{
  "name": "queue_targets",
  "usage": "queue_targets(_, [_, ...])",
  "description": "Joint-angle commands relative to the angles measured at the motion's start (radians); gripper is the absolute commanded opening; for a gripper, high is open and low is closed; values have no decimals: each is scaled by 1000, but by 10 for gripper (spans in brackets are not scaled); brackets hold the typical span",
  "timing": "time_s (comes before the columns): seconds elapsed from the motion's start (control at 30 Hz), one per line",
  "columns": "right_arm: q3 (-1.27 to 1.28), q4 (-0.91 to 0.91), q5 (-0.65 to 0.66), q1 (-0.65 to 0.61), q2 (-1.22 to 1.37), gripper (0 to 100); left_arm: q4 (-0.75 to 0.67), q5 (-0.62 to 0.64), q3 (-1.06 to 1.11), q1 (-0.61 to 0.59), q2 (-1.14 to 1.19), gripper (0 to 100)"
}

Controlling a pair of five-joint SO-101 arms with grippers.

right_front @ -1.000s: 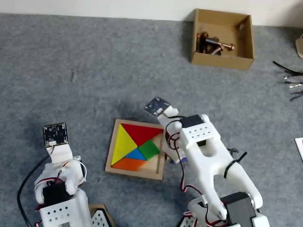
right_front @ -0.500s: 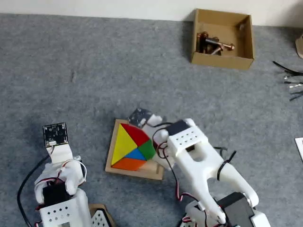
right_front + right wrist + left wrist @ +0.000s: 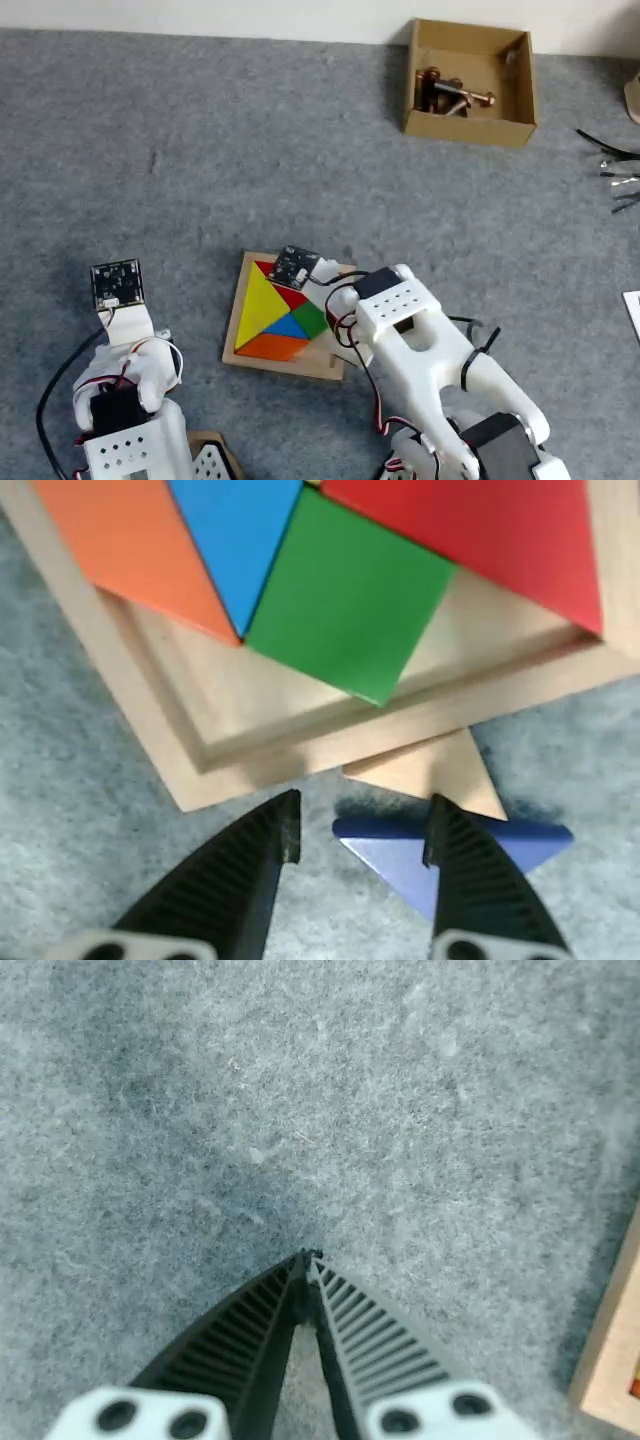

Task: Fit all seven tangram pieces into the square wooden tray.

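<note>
The square wooden tray lies mid-table and holds yellow, red, green, blue and orange pieces. The right arm hangs over the tray's right side. Its wrist view shows the tray rim, the green square and bare wood beside it. Just outside the rim on the carpet lie a pale wooden triangle and a purple triangle. My right gripper stands open, one finger over the purple triangle. My left gripper is shut over bare carpet, left of the tray.
A cardboard box with copper-coloured metal parts stands at the far right. Black cables lie at the right edge. Grey carpet covers the table. The left arm sits at the near left, with a tray corner beside it.
The right arm has swung left and lower over the tray's right side, now covering part of the red piece. The left arm has not moved.
</note>
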Motion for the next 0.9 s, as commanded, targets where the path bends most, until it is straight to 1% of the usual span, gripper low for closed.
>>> queue_targets(0.0, [-5, 12, 14, 2, -4, 201, 3, 11, 19, -13, -5, 5])
queue_targets(0.17, [-81, 59, 14, 2, -65, 201, 3, 11, 19, -13, -5, 5])
queue_targets(0.33, [-88, 68, 17, 7, -177, 202, 3, 11, 19, -13, -5, 5])
queue_targets(0.5, [-27, 61, 106, 2, -202, 202, 3, 11, 19, -13, -5, 5])
queue_targets(0.87, [179, -188, 206, 2, -202, 202, 3, 11, 19, -13, -5, 5])
